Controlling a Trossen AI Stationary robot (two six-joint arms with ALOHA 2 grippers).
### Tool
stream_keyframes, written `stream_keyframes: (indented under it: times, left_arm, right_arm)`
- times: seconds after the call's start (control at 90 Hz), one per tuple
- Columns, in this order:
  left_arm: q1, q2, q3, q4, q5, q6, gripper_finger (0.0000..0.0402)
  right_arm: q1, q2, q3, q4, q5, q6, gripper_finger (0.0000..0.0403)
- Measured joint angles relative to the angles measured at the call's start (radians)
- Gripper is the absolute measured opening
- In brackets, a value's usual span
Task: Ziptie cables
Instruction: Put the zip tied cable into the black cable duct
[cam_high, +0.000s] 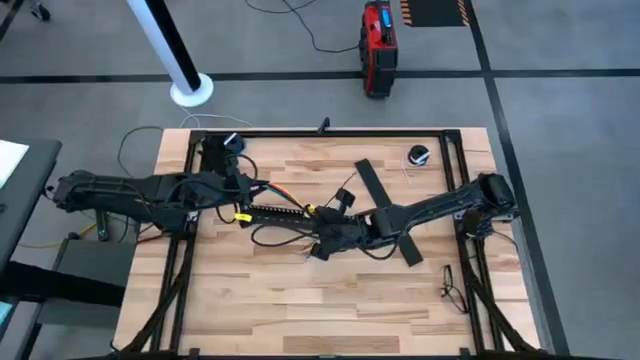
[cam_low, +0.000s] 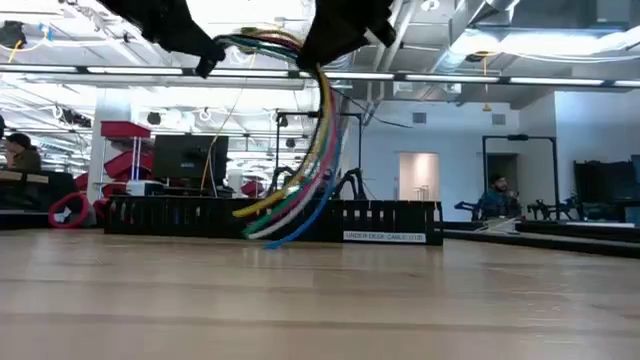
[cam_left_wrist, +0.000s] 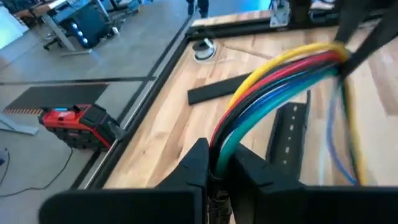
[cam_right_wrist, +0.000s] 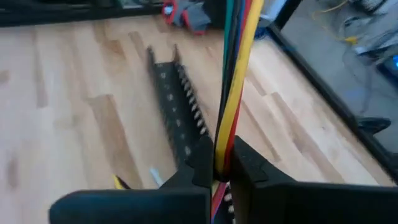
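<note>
Cables (cam_left_wrist: 280, 81) look light, floppy, likely slippery; best held at two spots as now. Left gripper (cam_left_wrist: 219, 171) pinches one end, right gripper (cam_right_wrist: 217, 163) clamps them partway along, both jaws nearly closed on them. Bundle hangs above the slotted channel (cam_right_wrist: 177, 106), long axis roughly along it, loose ends drooping tableward.

Open-plan lab: desks with monitors (cam_low: 180, 158), robot arms beyond.

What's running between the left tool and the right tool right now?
The cables, held above the table by the left tool and right tool; the low view shows their loose ends drooping.
</note>
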Motion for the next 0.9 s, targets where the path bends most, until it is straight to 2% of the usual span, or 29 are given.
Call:
stream_keyframes:
  times: [0.133,0.278,0.344,0.456,0.567,0.733,0.811,0.9]
  left_arm:
    - [-0.002,0.043,0.003,0.018,-0.014,0.006,0.0023]
    - [-0.002,0.071,0.003,0.039,-0.014,0.016,0.0023]
    - [-0.002,0.074,0.003,0.034,-0.014,0.018,0.0023]
    - [-0.002,0.074,0.003,0.032,-0.028,0.018,0.0023]
    - [0.004,0.061,0.003,0.034,-0.075,0.018,0.0023]
    - [0.002,0.059,0.003,0.040,-0.052,0.025,0.0023]
    - [0.002,0.059,0.003,0.043,-0.047,0.025,0.0023]
    - [0.003,0.060,0.003,0.043,-0.037,0.025,0.0023]
  right_arm:
    - [-0.013,-0.049,-0.001,-0.042,-0.078,-0.015,0.0007]
    - [-0.056,-0.072,-0.001,-0.054,-0.288,0.006,0.0010]
    - [-0.067,-0.073,-0.001,-0.053,-0.325,0.022,0.0022]
    - [-0.078,-0.072,-0.001,-0.062,-0.345,0.023,0.0065]
    - [-0.078,-0.070,-0.006,-0.072,-0.376,0.024,0.0127]
    - [-0.082,-0.072,-0.003,-0.054,-0.354,0.038,0.0220]
    - [-0.082,-0.072,-0.003,-0.077,-0.350,0.057,0.0241]
    - [-0.069,-0.073,-0.004,-0.150,-0.360,0.116,0.0246]
